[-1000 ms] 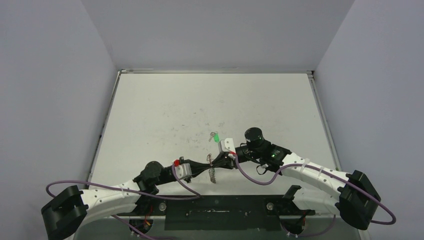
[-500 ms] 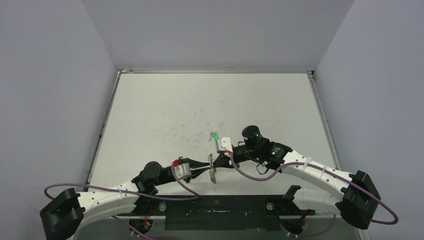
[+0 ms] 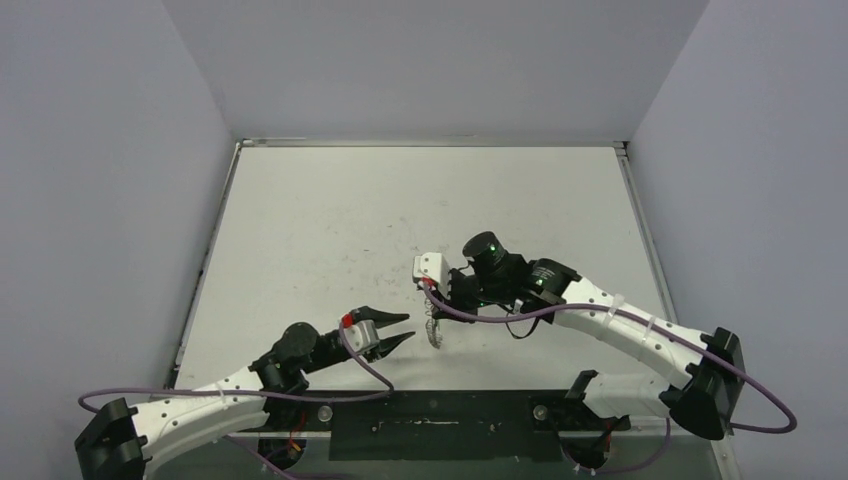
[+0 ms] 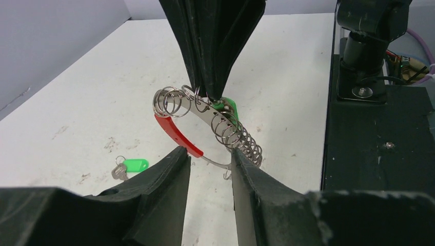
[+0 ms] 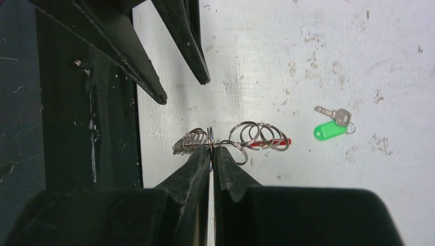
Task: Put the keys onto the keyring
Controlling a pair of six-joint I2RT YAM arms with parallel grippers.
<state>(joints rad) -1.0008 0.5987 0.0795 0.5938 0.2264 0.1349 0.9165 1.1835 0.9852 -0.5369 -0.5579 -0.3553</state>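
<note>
White table (image 3: 330, 215) — one keyring (image 4: 178, 136), two green-tagged bunches of keys (image 5: 330, 131)

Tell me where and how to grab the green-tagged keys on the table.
Grip the keys by the green tag, bringing the left pincer straight down across its narrow width. They lie flat on the table; the tag is the bulkiest part, the thin metal gives little to pinch.

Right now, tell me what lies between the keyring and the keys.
Nothing: bare table separates the keyring and the keys, clearest in the right wrist view.
</note>
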